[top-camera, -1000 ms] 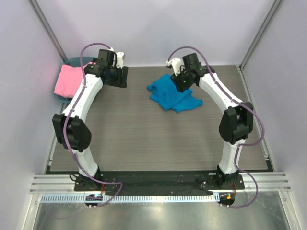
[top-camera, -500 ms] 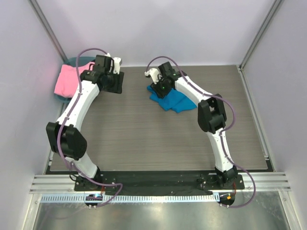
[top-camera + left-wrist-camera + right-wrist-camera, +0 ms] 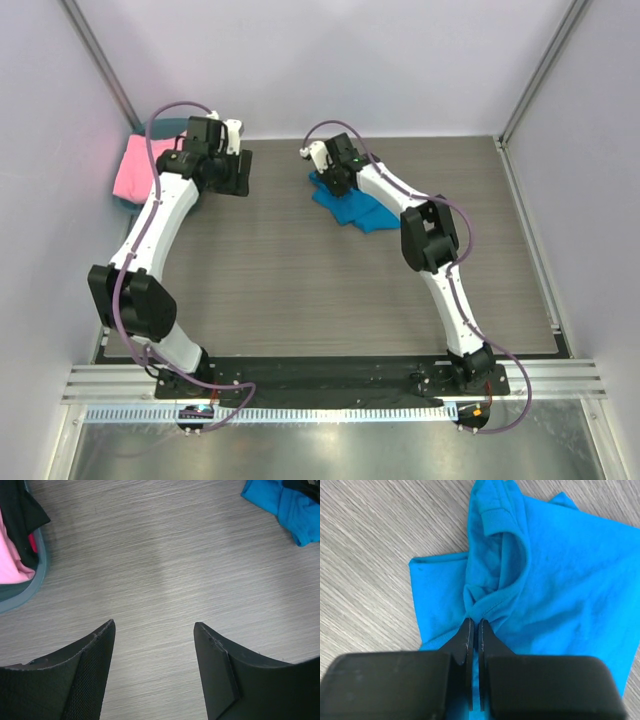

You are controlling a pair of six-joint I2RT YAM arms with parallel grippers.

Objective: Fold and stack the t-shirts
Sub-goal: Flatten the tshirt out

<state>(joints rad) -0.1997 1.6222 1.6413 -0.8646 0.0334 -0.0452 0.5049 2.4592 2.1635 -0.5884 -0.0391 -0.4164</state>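
A crumpled blue t-shirt [image 3: 358, 207] lies at the back middle of the table; it fills the right wrist view [image 3: 560, 580]. My right gripper [image 3: 330, 178] [image 3: 474, 622] is shut on a fold of the blue t-shirt near its collar. My left gripper [image 3: 228, 172] [image 3: 154, 630] is open and empty, hovering over bare table at the back left. A corner of the blue t-shirt shows at the top right of the left wrist view [image 3: 285, 502]. A pink t-shirt [image 3: 135, 165] lies in a grey-blue basket [image 3: 165, 127] at the far left; both also show in the left wrist view, the shirt [image 3: 12, 560] inside the basket [image 3: 35, 577].
A dark garment [image 3: 22, 505] lies in the basket beside the pink one. Purple walls close in the table at the back and sides. A metal rail [image 3: 330, 378] runs along the near edge by the arm bases.
My right gripper has moved left across the blue t-shirt to its left edge, and the shirt now looks more bunched. My left gripper has shifted slightly left, toward the basket.
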